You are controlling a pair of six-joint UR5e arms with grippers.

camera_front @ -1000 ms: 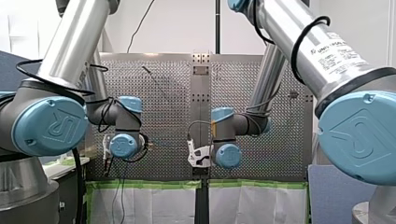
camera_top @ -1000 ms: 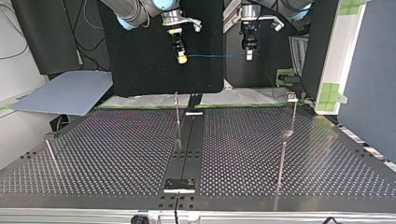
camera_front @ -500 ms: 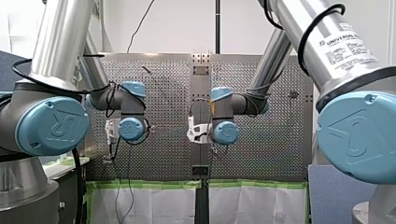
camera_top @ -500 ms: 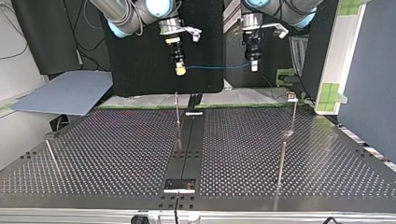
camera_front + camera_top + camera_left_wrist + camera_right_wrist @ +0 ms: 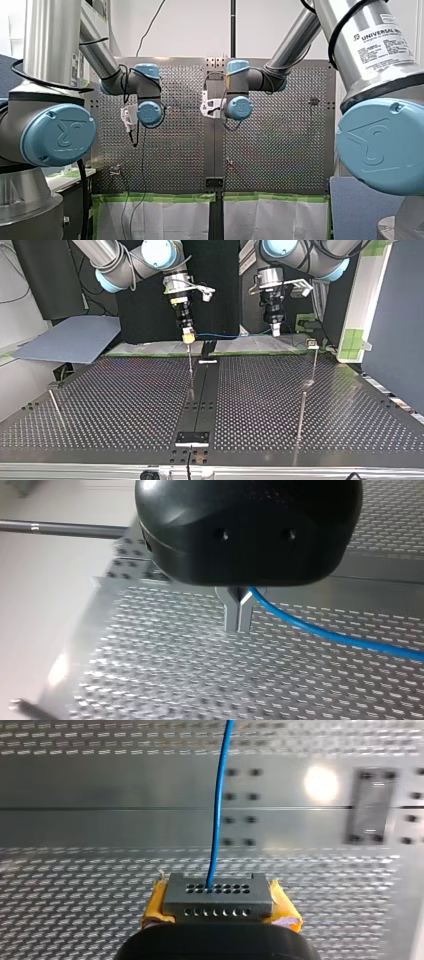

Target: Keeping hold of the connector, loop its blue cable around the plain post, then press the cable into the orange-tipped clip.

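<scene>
Connector (image 5: 218,897), grey and hole-dotted, sits clamped in my right pincer (image 5: 220,904); left wrist view alone shows my left pincer (image 5: 239,615) closed on blue cable (image 5: 325,632).

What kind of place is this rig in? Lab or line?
Probably a robotics lab test cell: a perforated table with thin metal posts, a blue cable strung between my left gripper and my right gripper, green-taped sheeting at the table's edge.
</scene>
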